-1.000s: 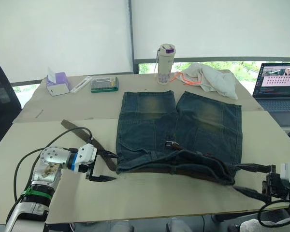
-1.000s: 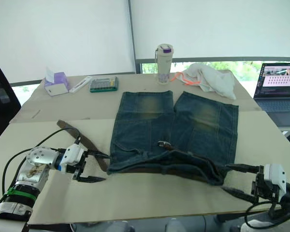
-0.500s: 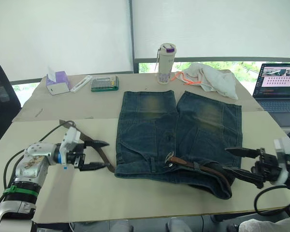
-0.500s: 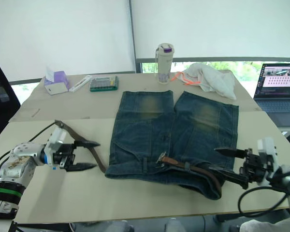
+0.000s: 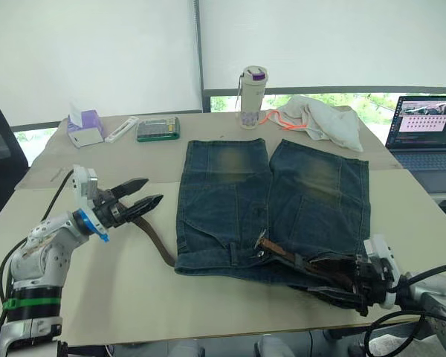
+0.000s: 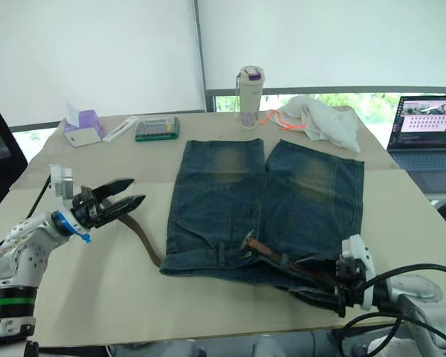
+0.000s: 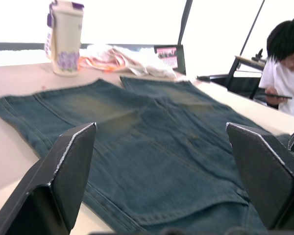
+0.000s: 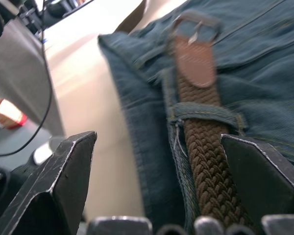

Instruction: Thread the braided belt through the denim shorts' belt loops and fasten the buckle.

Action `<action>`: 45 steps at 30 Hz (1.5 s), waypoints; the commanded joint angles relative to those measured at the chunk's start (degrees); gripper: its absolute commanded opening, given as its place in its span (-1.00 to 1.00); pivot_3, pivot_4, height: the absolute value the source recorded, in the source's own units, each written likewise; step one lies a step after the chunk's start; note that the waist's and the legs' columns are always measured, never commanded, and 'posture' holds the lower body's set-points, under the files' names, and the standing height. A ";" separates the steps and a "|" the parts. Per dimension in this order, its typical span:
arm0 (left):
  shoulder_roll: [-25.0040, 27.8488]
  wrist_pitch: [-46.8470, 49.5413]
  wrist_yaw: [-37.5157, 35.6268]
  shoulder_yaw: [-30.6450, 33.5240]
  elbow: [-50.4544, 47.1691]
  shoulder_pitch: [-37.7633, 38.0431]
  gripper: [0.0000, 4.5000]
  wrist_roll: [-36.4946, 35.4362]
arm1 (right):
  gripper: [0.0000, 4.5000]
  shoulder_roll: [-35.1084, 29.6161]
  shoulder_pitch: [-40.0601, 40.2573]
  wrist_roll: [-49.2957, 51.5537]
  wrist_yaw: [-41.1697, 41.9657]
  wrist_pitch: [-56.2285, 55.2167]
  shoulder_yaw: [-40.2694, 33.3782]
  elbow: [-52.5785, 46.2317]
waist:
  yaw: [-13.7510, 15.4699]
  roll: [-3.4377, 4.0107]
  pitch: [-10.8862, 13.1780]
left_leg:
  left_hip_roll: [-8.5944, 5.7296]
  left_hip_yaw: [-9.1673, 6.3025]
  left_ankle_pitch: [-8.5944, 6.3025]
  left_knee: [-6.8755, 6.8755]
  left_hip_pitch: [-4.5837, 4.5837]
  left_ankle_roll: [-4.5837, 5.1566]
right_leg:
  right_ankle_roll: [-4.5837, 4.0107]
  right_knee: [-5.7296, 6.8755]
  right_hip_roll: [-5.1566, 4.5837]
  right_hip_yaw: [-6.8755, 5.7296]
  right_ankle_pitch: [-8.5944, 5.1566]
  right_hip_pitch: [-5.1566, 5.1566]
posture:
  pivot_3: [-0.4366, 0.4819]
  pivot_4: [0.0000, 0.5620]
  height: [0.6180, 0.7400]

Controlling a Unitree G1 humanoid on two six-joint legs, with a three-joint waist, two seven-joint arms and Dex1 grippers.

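Both sets of jaws stood spread and grasped nothing. The left gripper [image 5: 137,195] hung raised above the table [image 5: 230,312], off the shorts' left edge. The right gripper [image 5: 351,288] lay low at the waistband's right end, its fingers either side of the braided belt [image 8: 202,152]. The denim shorts [image 5: 282,201] lay flat, waistband toward the robot. The belt ran under one of the belt loops [image 8: 206,111], its buckle [image 8: 193,24] resting near the fly, while its other end [image 5: 156,242] trailed out past the waistband's left corner.
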 commanded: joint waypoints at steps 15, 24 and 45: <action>3.57 -0.68 -5.61 -7.05 -14.05 8.01 0.99 4.84 | 0.98 -0.78 -7.27 -4.16 -2.57 -8.63 -11.03 10.80 | 0.15 -0.08 0.08 | 0.03 0.03 -0.02 -0.01 -0.01 -0.04 | -0.02 -0.15 -0.03 -0.01 0.02 0.06 | -0.05 -0.47 1.00; 2.93 -2.09 -6.54 -9.55 -14.88 6.17 0.99 6.97 | 0.98 -6.64 -11.51 -20.20 -2.42 -18.48 -3.25 21.97 | 0.03 0.04 0.09 | 0.01 0.38 -0.03 -0.09 -0.05 -0.05 | -0.04 -0.32 0.00 -0.09 0.03 0.09 | -0.05 -0.47 1.00; 0.84 -7.91 -7.25 -10.35 -10.46 5.90 1.00 10.40 | -0.98 1.38 -40.91 -42.62 -17.18 -33.33 12.94 52.78 | -1.24 -0.10 0.10 | 0.08 0.42 -0.01 -0.09 0.05 -0.09 | -0.12 -0.51 0.04 -0.06 0.17 0.16 | -0.05 -0.47 1.00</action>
